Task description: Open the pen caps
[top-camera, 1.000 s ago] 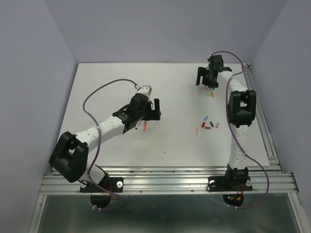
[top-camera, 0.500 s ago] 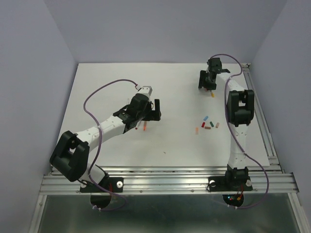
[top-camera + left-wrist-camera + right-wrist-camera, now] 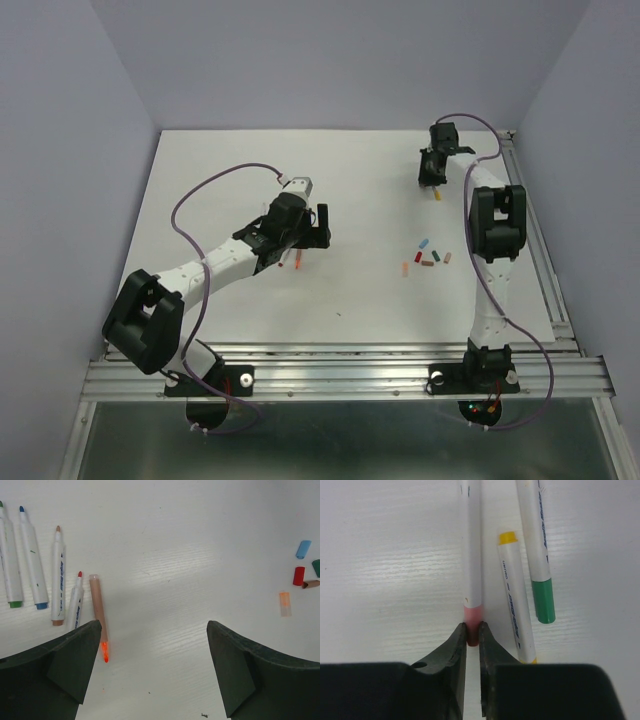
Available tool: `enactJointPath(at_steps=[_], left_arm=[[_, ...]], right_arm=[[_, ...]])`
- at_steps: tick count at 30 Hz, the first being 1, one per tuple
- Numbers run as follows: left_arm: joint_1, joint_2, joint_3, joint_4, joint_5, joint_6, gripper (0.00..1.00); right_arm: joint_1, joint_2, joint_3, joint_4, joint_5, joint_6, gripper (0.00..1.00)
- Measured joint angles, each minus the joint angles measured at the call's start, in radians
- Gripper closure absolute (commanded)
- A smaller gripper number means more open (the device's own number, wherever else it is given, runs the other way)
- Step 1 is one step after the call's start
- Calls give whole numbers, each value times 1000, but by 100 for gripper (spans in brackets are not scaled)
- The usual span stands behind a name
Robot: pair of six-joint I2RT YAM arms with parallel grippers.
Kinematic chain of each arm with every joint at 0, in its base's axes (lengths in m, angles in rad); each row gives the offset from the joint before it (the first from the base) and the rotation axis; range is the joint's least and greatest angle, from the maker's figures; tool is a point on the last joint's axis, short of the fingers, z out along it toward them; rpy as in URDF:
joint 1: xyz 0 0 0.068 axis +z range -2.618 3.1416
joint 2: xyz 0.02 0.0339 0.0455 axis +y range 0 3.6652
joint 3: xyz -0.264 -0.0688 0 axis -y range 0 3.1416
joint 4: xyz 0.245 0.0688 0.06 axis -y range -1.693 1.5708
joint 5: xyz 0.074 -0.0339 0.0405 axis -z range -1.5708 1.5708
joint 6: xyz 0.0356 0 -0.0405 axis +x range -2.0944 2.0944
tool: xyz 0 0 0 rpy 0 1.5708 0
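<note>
In the right wrist view my right gripper (image 3: 473, 630) is shut on the pink cap (image 3: 472, 616) of a white pen (image 3: 472, 545) that lies on the table. Beside it lie a yellow-ended pen (image 3: 515, 597) and a pen with a green cap (image 3: 544, 600). From above, the right gripper (image 3: 431, 181) is toward the back of the table, right of centre. My left gripper (image 3: 155, 650) stands wide open over bare table, holding nothing. Just left of it lies an uncapped orange pen (image 3: 98, 611), then uncapped red (image 3: 76, 602), brown (image 3: 58, 575), blue (image 3: 32, 560) and green (image 3: 10, 562) pens.
Several loose caps lie grouped mid-right of the table (image 3: 428, 256): blue (image 3: 303, 549), red (image 3: 298, 575), green (image 3: 317, 567), brown (image 3: 311, 584) and orange (image 3: 285, 603). An aluminium rail (image 3: 545, 260) runs along the table's right edge. Grey walls enclose the back and sides.
The right gripper has closed from open onto the pink cap and shifted slightly right. The left arm has not moved.
</note>
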Motion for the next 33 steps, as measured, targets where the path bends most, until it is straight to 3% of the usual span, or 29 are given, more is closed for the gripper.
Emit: enactJointPath(at_steps=[2, 10, 18, 22, 28, 33], left_arm=[[0, 0, 0, 0, -1, -3, 1], [0, -2, 0, -1, -3, -34, 1], [1, -50, 3, 18, 6, -132, 1], [2, -48, 7, 65, 55, -187, 1], [0, -38, 6, 143, 129, -253, 1], [-2, -33, 5, 183, 157, -277, 5]], right_arm=[[0, -12, -20, 11, -15, -11, 99], [21, -146, -225, 51, -128, -24, 99], [103, -636, -816, 304, -410, 107, 99], [214, -822, -990, 419, -473, 155, 99], [423, -1001, -1141, 515, -496, 235, 99], [450, -1049, -1152, 561, -489, 261, 99]])
